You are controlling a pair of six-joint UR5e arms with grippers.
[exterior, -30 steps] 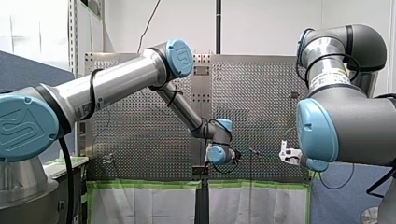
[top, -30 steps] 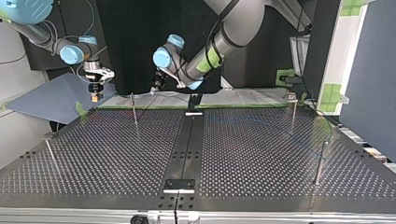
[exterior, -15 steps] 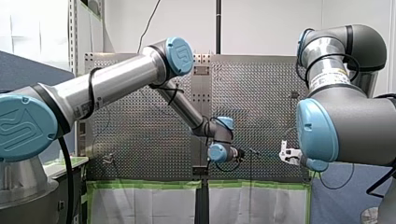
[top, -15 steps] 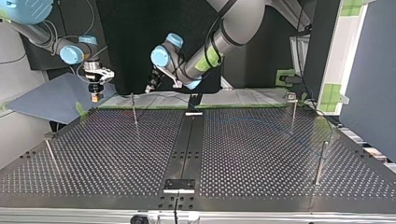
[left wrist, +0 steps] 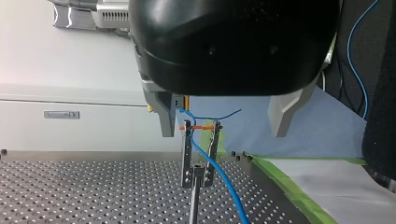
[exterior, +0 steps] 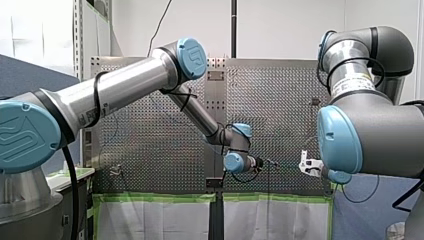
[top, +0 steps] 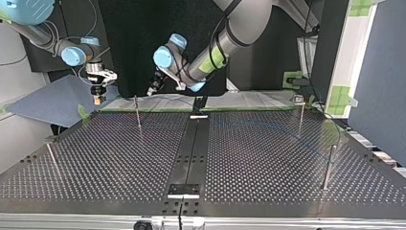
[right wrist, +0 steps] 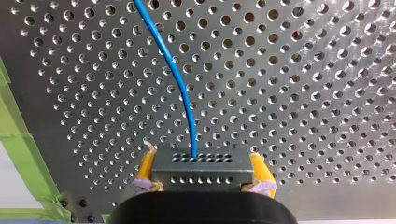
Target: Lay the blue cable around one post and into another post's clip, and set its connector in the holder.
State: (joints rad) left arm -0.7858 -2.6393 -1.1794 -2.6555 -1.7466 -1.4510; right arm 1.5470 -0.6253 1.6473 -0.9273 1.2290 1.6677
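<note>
1. Blue thin round cable [right wrist: 180, 84] leaves a dark grey block connector [right wrist: 201, 161] and curves loosely over the perforated metal bench [right wrist: 303, 93]. From that easy bend I judge it light and limp, with a little spring. It is likely to sag or flick aside wherever nothing holds it.
2. The connector is the only rigid part, and its flat ends make it the best place to take hold. My right hand [right wrist: 203, 176] has its yellow pads clamped on those two ends. The block hangs above the bench, not in any holder.
3. Further along, in the left wrist view, the cable passes between the two prongs of a forked metal clip [left wrist: 201, 156] on a thin metal post [left wrist: 193, 205]. It runs under an orange strip [left wrist: 201, 127] that spans the prong tips. Whether it is pressed fully home I cannot tell.
4. My left hand [left wrist: 223, 135] has its metal fingers wide apart, one on each side of the clip, and grips nothing.
5. If the cable itself must be gripped, I would take it close beside the clip, on a short span. The smooth jacket will probably slip between bare metal fingers.
6. A hard pull on the connector could drag the cable out of the prongs, so some slack should be kept.
</note>
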